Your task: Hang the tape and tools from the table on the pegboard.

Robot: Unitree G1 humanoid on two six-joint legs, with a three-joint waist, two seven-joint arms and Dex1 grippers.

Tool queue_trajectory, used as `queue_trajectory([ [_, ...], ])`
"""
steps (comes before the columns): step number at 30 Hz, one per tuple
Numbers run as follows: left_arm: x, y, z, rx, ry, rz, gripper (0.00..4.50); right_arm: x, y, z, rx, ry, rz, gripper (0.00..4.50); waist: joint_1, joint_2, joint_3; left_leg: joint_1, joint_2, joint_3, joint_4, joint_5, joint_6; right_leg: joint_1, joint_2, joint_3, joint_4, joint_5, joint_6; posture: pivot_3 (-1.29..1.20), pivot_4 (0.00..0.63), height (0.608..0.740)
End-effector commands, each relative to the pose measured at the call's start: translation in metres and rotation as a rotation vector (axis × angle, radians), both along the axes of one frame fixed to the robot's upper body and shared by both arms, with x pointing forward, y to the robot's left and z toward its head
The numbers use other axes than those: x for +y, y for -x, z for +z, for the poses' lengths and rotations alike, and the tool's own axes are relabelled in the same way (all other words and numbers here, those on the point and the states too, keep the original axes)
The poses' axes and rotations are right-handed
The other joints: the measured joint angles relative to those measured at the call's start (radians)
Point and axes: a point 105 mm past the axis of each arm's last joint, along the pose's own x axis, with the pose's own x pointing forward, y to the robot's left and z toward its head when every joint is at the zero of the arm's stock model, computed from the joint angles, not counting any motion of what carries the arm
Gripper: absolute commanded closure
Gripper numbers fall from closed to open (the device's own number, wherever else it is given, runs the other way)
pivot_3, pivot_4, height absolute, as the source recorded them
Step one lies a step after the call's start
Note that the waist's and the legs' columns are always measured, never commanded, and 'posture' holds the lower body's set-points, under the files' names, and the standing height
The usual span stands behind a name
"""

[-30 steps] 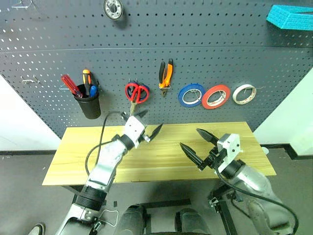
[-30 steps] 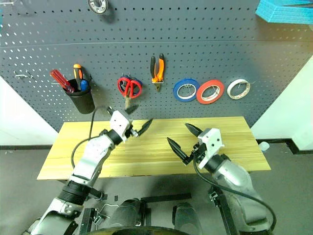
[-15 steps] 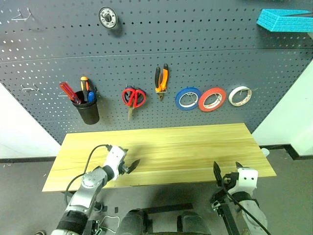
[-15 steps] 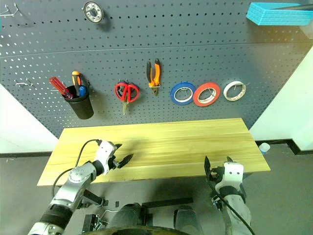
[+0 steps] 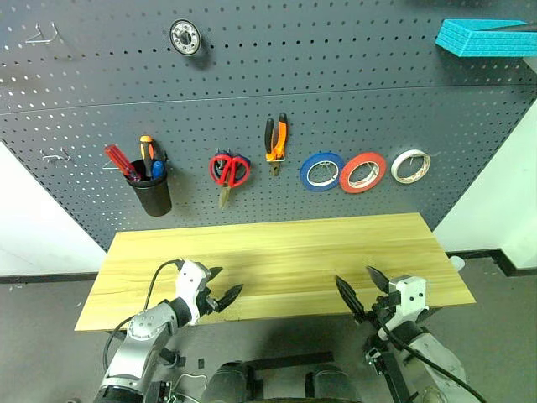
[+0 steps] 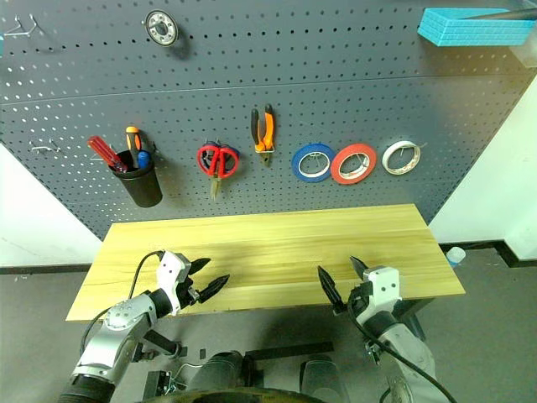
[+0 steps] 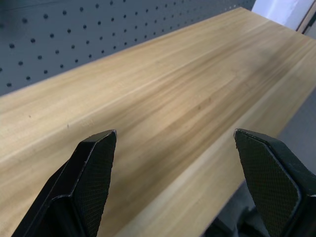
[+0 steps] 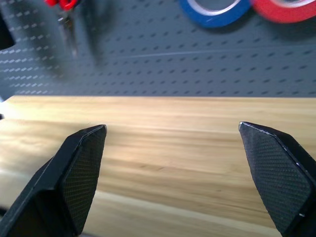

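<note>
- Both arms have dropped back to the table's (image 5: 277,252) near edge: left gripper (image 5: 220,285) and right gripper (image 5: 359,287) spread wide, empty.
- Up beyond them, pliers (image 5: 276,140), red scissors (image 5: 228,170), red tape (image 5: 363,171) and screwdriver (image 5: 120,161) hang on the pegboard (image 5: 336,84); looks finished.

- Red tape (image 5: 362,172): flat ring hanging on the pegboard (image 5: 336,67), between blue and white rolls.
- Red-handled scissors (image 5: 228,172): hanging blades down.
- Pliers (image 5: 275,143): hanging, jaws down.
- Red-handled screwdriver (image 5: 120,161): tilted in the black cup (image 5: 153,195), far left.
</note>
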Motion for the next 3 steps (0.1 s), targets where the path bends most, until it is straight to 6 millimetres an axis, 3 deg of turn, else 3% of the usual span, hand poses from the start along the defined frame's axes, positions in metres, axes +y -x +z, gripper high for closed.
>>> queue_trajectory([
  [1, 0.0015, -0.0004, 0.0050, -0.017, 0.010, -0.017, 0.54, 0.0082, -0.0012, 0.0110, -0.036, -0.005, 0.047, 0.00, 0.011, 0.000, 0.000, 0.000, 0.000, 0.001, 0.000, 0.000, 0.000, 0.000, 0.000, 0.000, 0.000, 0.000, 0.000, 0.03, 0.000, 0.703],
  [3, 0.0018, 0.0011, 0.0040, -0.012, 0.013, -0.025, 0.54, 0.0091, -0.0001, 0.0092, -0.028, -0.004, 0.057, 0.00, 0.013, 0.000, 0.000, 0.000, 0.000, 0.002, 0.000, -0.001, 0.001, 0.000, 0.000, 0.000, -0.001, 0.000, 0.000, 0.03, 0.000, 0.703],
])
